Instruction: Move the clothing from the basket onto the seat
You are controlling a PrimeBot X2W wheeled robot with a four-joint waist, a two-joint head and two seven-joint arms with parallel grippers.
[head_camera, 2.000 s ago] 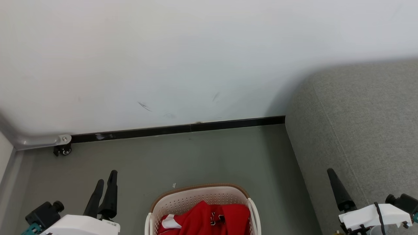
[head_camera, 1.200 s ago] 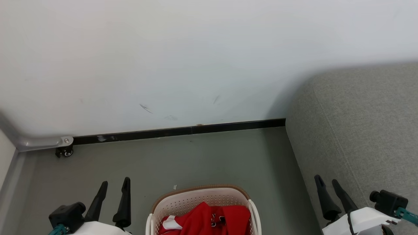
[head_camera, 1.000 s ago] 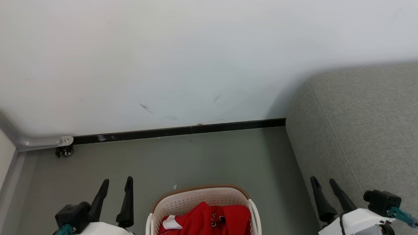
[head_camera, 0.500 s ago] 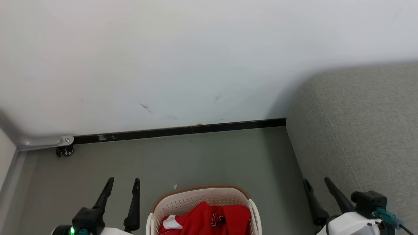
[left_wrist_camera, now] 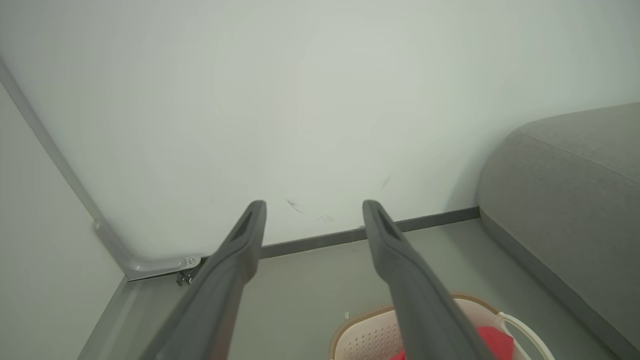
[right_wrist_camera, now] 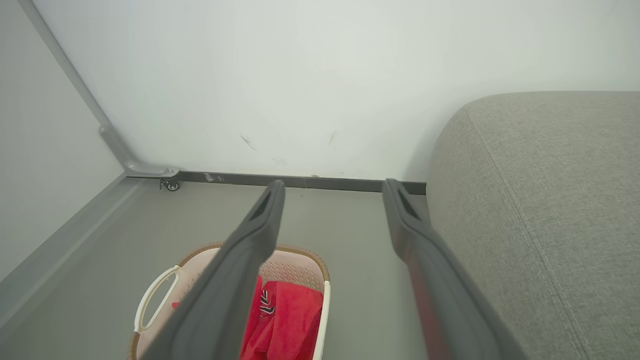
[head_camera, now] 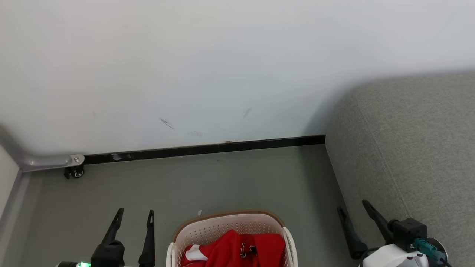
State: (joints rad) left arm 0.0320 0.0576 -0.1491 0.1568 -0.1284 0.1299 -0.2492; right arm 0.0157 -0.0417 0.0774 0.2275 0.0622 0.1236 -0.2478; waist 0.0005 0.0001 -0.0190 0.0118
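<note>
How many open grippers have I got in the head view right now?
2. The left gripper, open, left of the basket; the right gripper, open, beside the seat. Neither holds anything.

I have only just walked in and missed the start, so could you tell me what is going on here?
A two-armed robot is set to move the red clothing from the white basket on the floor onto the grey seat at its right. Nothing has been picked up yet: the clothing lies in the basket, and no garment is on the part of the seat in view. The left gripper and right gripper are open and empty, one on each side of the basket.
</note>
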